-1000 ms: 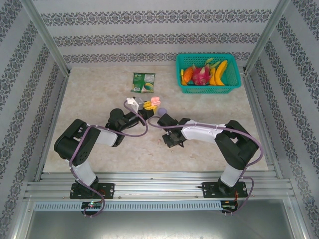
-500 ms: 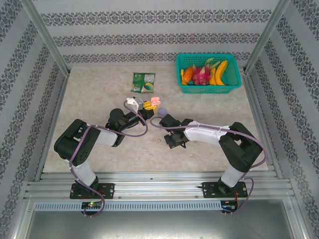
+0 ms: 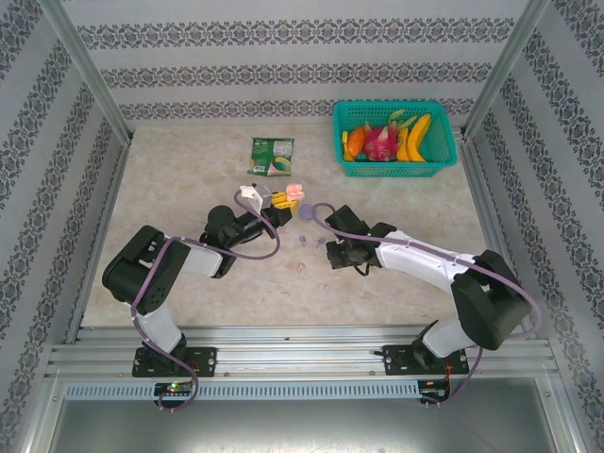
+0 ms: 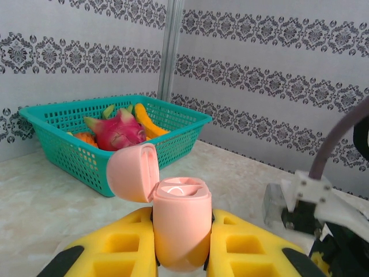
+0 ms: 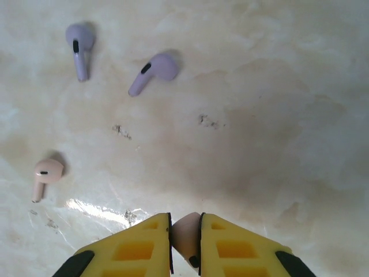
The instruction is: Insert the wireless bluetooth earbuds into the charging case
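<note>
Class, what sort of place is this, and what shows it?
Probably a robot test cell: two arms bolted to a metal rail, a table walled by patterned panels, a fruit basket.

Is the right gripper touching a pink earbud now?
Touching. The right wrist view shows the right gripper with its jaws pressed against both sides of a pink earbud, no gap between.

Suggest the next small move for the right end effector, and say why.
Probably lift the right end effector and carry it toward the left end effector. The right one is shut on a pink earbud, and the left one holds the pink case with its lid open, so insertion looks next.
</note>
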